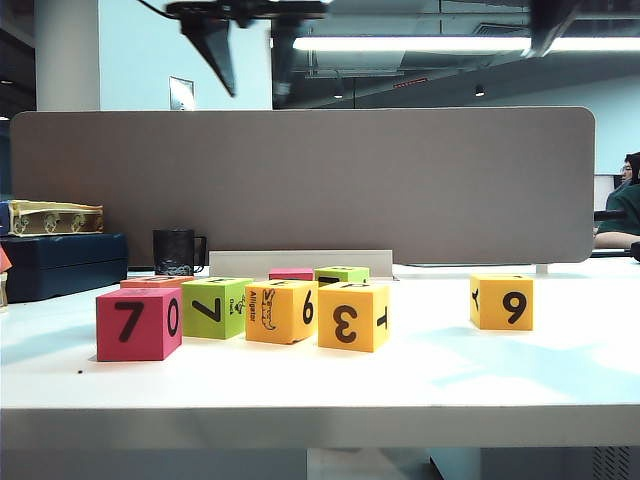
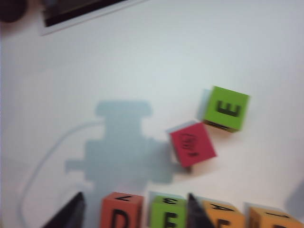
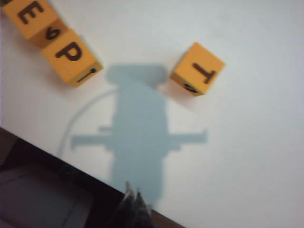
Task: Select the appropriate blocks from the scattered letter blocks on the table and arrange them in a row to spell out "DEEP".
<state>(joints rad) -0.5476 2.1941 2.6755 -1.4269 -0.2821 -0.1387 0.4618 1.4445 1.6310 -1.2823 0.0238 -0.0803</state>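
Now we see left gripper [image 2: 135, 211] parted, empty, above the row | right gripper [image 3: 134, 205] pinched together, empty, over the table's [image 1: 420, 390] front edge | foam cubes near that edge: orange D [image 2: 121, 211], lime-green E [image 2: 167, 213], yellow-orange E [image 3: 29, 16], yellow-orange P [image 3: 70, 56] side by side, matte, square-edged.

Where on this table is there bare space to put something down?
The widest bare patch of the white table lies to the right of the lone "9" block; the front strip is bare too. It is crowded on the left, around the red "7" block and its row.
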